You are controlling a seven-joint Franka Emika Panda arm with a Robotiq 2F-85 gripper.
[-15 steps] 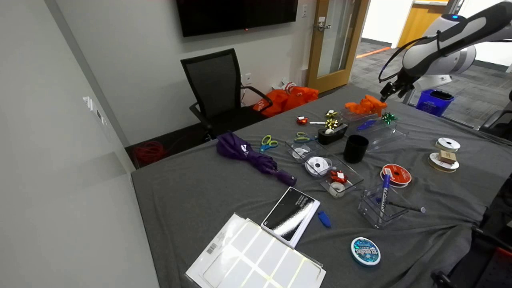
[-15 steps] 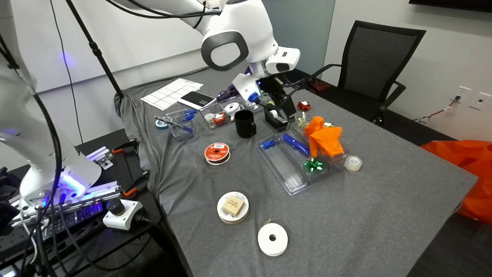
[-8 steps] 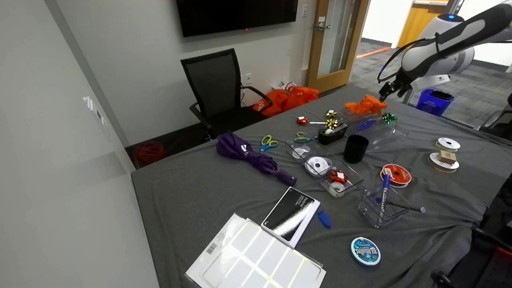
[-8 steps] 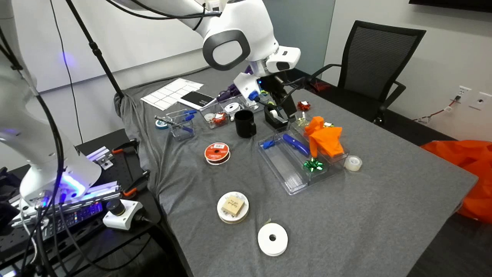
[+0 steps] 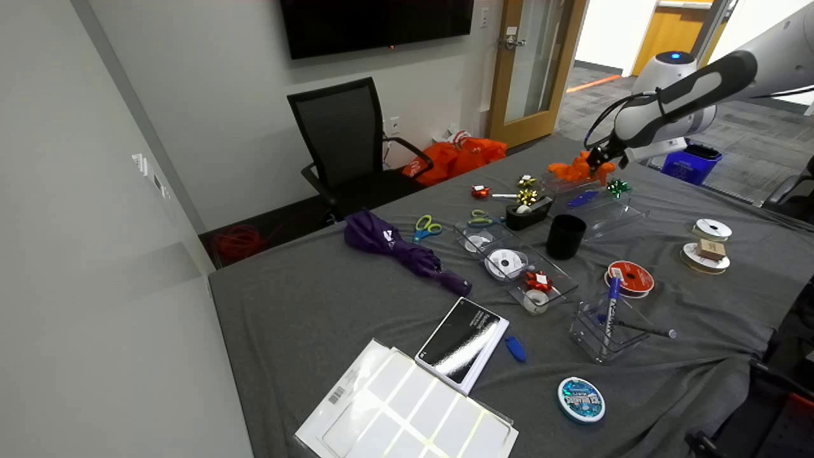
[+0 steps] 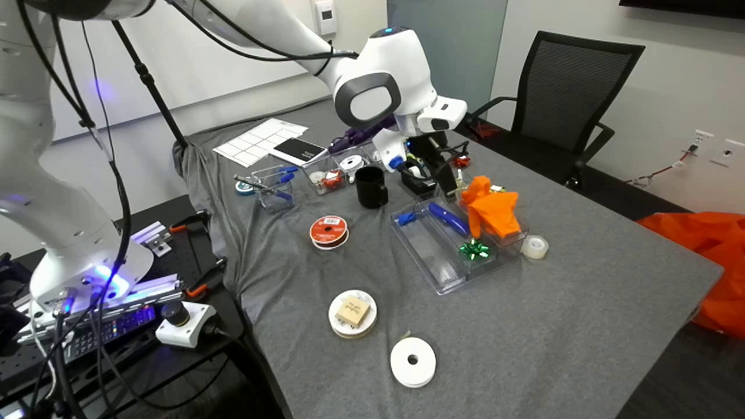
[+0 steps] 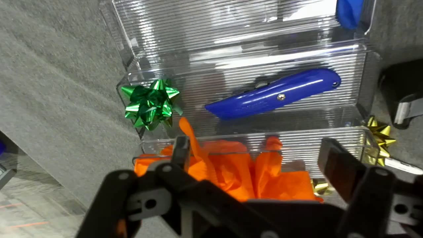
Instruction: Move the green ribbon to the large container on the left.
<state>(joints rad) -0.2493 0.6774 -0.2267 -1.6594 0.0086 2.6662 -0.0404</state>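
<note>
In the wrist view the fingers (image 7: 343,172) come in from the bottom edge. They are spread wide apart and hold nothing between them. Their near parts are blurry. Orange cloth (image 7: 231,168) pokes up from the narrow clear tray (image 7: 297,145) under them, and their dark parts cover some of it; it is hard to tell if they touch it. The green ribbon bow (image 7: 150,107) sits at the middle left of the frame, at the end of the middle clear tray (image 7: 193,87), and its points hide part of the rim. A blue knife (image 7: 274,94) lies near it in the same tray. The widest clear tray (image 7: 185,26) is cut off by the top edge, and so is a blue thing (image 7: 349,13) at the upper right. A black tape holder (image 7: 396,86) is cut off at the right edge.

In an exterior view the arm (image 5: 776,60) is cut off at the right, and the fingers look too small and dark to make out in front of the orange cloth.
</note>
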